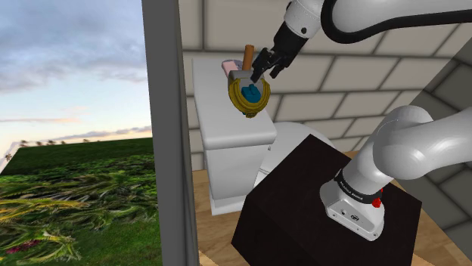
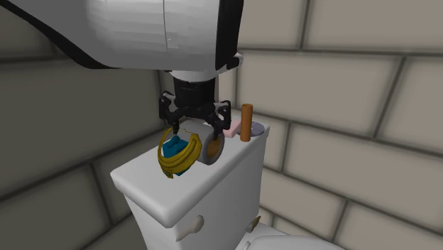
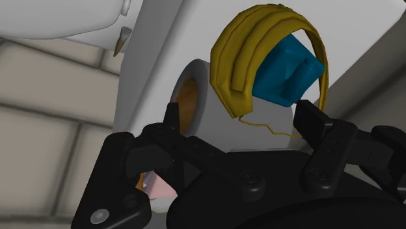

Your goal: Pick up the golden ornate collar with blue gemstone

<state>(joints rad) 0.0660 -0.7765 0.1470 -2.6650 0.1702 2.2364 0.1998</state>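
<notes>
Both exterior views on toilet tank [image 2: 213, 181]

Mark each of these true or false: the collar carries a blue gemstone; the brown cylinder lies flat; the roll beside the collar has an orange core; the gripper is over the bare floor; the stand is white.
1. The collar carries a blue gemstone. True.
2. The brown cylinder lies flat. False: it stands upright on the white tank lid.
3. The roll beside the collar has an orange core. True.
4. The gripper is over the bare floor. False: it is above the tank lid, at the collar.
5. The stand is white. False: it is a dark box.
</notes>
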